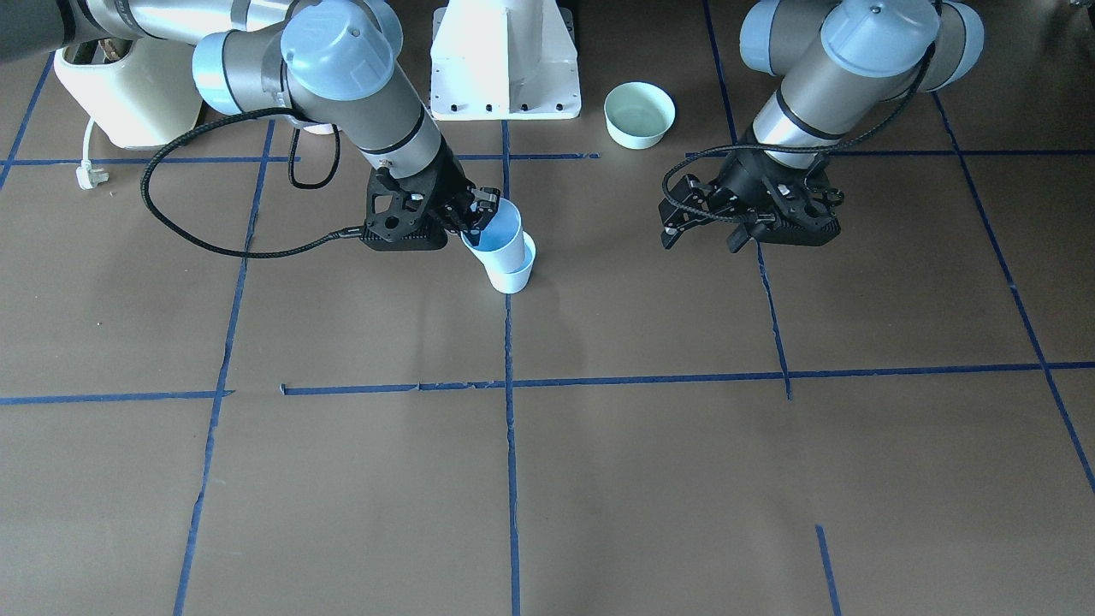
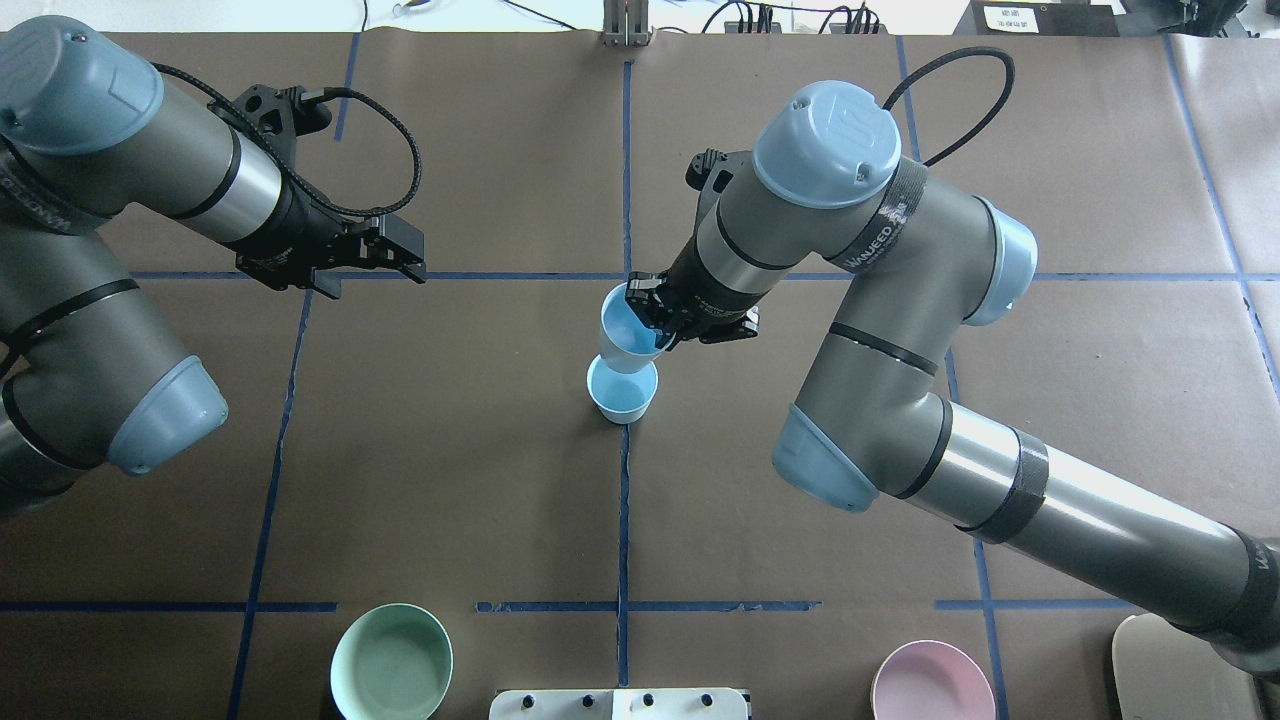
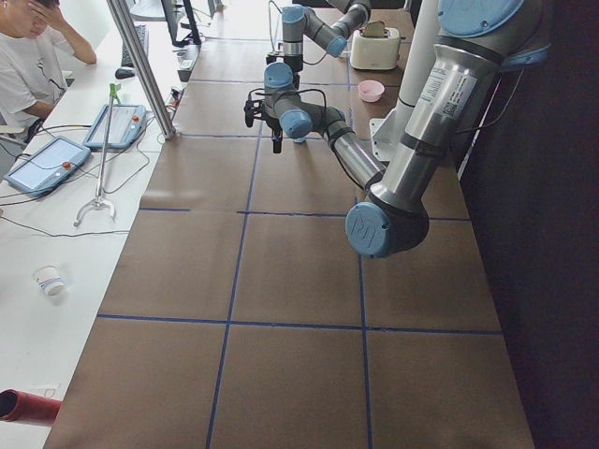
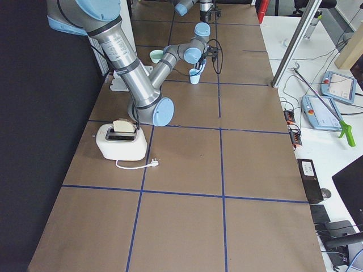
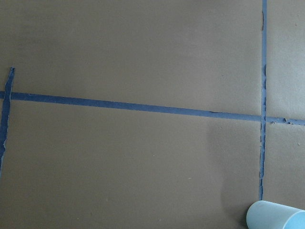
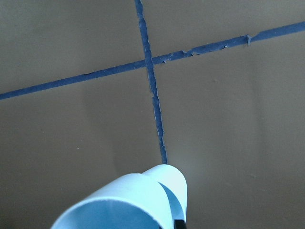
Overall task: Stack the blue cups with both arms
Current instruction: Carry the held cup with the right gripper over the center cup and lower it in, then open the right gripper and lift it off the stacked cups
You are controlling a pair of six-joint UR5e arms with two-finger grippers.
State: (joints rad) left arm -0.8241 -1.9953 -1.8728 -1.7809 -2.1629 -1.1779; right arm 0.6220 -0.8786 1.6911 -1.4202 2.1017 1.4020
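Observation:
Two pale-blue cups are near the table's middle. One cup [image 1: 516, 275] [image 2: 622, 394] stands upright on the brown table. My right gripper [image 1: 479, 214] [image 2: 655, 316] is shut on the rim of the other cup [image 1: 499, 233] [image 2: 628, 328]. It holds that cup tilted, with the base at the standing cup's mouth; I cannot tell whether it is inside. In the right wrist view the held cup [image 6: 124, 205] fills the bottom edge. My left gripper [image 1: 703, 237] [image 2: 404, 254] is open and empty, hovering well to the side. The left wrist view shows one cup rim [image 5: 276, 215] at the bottom right.
A mint-green bowl [image 1: 639, 114] [image 2: 391, 662] and a pink bowl [image 2: 932, 682] sit near the robot's white pedestal [image 1: 505, 60]. A cream toaster [image 1: 120, 85] [image 4: 120, 140] stands at the robot's right. Blue tape lines cross the table. An operator [image 3: 28, 65] sits at a side desk.

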